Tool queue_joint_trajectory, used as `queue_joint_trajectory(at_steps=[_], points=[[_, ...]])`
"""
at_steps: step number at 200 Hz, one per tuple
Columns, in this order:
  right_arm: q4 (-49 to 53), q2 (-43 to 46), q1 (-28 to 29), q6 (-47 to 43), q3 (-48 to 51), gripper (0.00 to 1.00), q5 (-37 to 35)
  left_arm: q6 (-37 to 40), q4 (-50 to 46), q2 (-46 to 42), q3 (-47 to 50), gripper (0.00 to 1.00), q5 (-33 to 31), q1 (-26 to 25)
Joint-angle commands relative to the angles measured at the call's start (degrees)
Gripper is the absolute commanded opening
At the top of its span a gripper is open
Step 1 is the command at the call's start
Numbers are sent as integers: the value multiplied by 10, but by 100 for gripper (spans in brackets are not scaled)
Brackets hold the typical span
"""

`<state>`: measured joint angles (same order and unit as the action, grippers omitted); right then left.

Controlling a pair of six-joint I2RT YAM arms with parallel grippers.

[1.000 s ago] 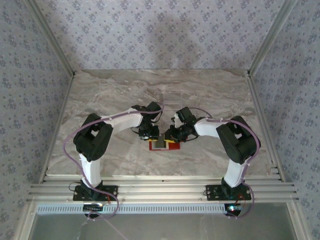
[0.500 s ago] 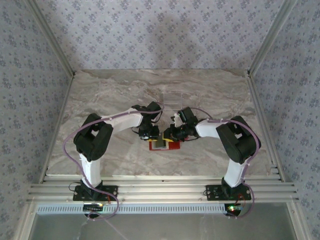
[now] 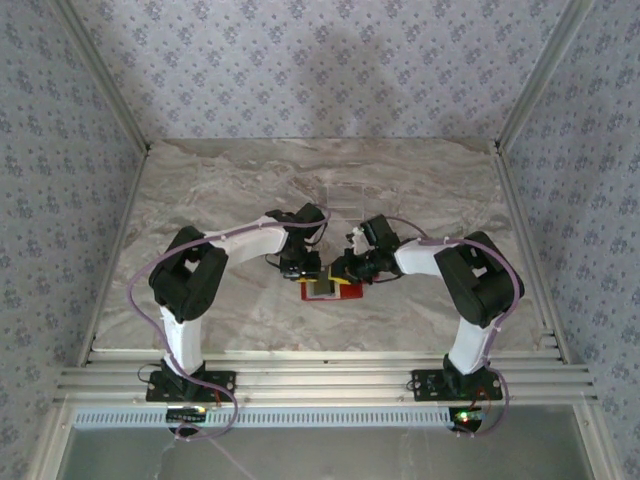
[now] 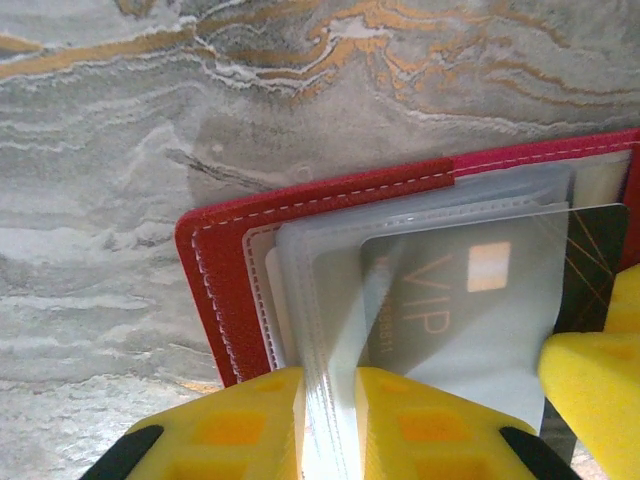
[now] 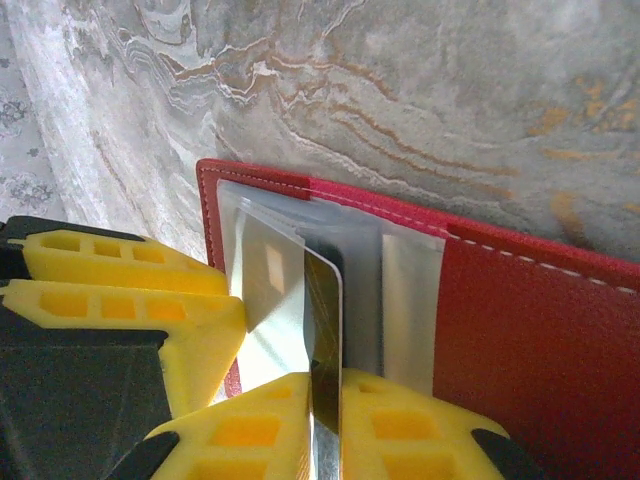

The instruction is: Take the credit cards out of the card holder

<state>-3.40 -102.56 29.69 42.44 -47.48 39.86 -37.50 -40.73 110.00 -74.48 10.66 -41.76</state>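
The card holder (image 3: 330,291) lies open and flat on the marbled counter (image 3: 200,200), with both arms bent in over it. Its red stitched edge (image 4: 215,300) frames a stack of pale, clear pockets.

The left claw (image 3: 302,272) comes in at the holder's left side. In the left wrist view the left claw (image 4: 330,385) is part open over a clear sleeve (image 4: 325,300), with a gap between its two yellow fingers (image 4: 225,425).

The right claw (image 3: 347,271) comes in at the holder's right side. In the right wrist view the right claw (image 5: 322,385) is clamped on one credit card (image 5: 322,320), which is seen edge-on and stands tilted up from the pockets. The left wrist view shows the face of the same credit card (image 4: 470,290): grey, marked VIP, with a pale chip square and a dark band along its right end. It lies over the holder's inner pockets. Whether its far end sits inside a pocket, I cannot tell.

The left claw's yellow fingers (image 5: 120,290) sit just beside the card, over the holder's end.
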Motion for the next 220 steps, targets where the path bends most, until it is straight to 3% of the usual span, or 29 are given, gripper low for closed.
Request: queue_joint_trajectory(at_steps=[1, 86, 105, 141, 220], points=[[16, 13, -10, -3, 10, 18, -14, 8, -35, 29, 10, 21, -35, -1], [-37, 25, -10, 22, 25, 13, 6, 7, -35, 28, 12, 21, -37, -1], [-51, 21, -10, 28, 25, 18, 17, 7, -35, 28, 11, 21, -36, -1], [-79, 9, -7, 43, 27, 17, 34, 8, -35, 28, 11, 21, -36, -2], [-5, 41, -20, 16, 37, 8, -36, 8, -36, 25, 15, 21, -37, -1]])
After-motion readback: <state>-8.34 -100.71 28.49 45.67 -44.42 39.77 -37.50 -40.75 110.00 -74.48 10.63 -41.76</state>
